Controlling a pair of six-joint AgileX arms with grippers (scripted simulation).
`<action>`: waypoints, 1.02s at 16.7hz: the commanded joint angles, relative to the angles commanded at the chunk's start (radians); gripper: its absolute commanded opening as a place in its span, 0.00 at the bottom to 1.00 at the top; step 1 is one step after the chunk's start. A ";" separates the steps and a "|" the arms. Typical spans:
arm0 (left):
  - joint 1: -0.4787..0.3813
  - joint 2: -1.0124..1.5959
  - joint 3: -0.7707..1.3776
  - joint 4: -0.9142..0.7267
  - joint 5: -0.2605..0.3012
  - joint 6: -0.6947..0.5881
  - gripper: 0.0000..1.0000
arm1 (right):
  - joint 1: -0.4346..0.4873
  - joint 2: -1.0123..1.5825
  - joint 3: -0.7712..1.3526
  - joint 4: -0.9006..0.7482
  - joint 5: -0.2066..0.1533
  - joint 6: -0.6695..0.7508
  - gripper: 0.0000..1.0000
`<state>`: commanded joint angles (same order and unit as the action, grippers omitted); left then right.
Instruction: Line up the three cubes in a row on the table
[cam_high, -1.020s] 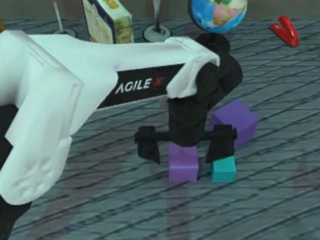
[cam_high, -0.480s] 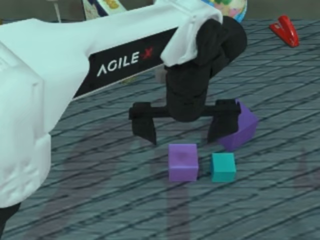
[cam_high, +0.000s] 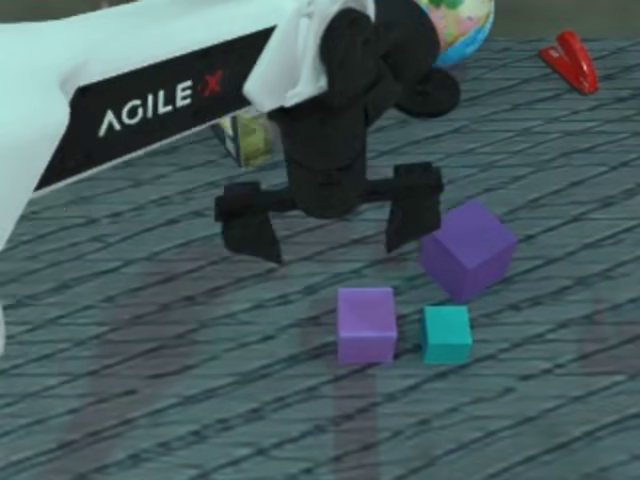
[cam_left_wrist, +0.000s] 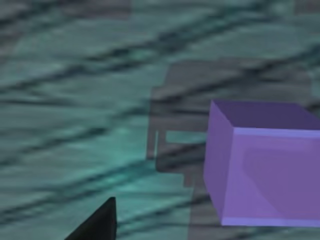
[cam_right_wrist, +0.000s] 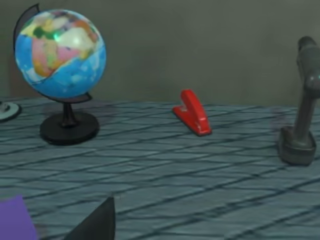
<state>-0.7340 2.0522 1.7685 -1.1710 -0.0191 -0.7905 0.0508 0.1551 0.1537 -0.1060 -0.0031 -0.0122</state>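
Three cubes rest on the table (cam_high: 200, 400). The lavender cube (cam_high: 366, 323) and the small teal cube (cam_high: 446, 334) stand side by side with a narrow gap. The large dark purple cube (cam_high: 468, 247) sits just behind the teal one, turned at an angle. My left gripper (cam_high: 330, 245) hangs open above the table, behind and left of the lavender cube, holding nothing. The left wrist view shows the lavender cube (cam_left_wrist: 265, 165) and one dark fingertip (cam_left_wrist: 100, 225). My right arm is outside the top view; its wrist view shows one fingertip (cam_right_wrist: 100, 222) and a purple cube's corner (cam_right_wrist: 12, 220).
At the back of the table stand a globe (cam_high: 455, 25), a red stapler (cam_high: 568, 60) and a printed box (cam_high: 243, 137) partly under my left arm. The right wrist view also shows a grey drill (cam_right_wrist: 302, 105) to one side.
My left gripper has lifted off the lavender cube and drawn back and to the left, still open. The lavender cube stays on the table beside the teal one.
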 joint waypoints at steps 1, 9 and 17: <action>0.029 -0.061 -0.054 0.035 -0.002 0.009 1.00 | 0.014 0.063 0.060 -0.039 0.000 -0.005 1.00; 0.344 -0.838 -0.726 0.434 -0.011 0.189 1.00 | 0.159 0.854 0.715 -0.475 0.002 -0.055 1.00; 0.628 -1.641 -1.444 0.880 -0.002 0.539 1.00 | 0.311 1.629 1.368 -0.929 0.003 -0.110 1.00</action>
<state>-0.1062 0.4109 0.3242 -0.2908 -0.0211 -0.2516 0.3617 1.7840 1.5220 -1.0348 0.0001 -0.1222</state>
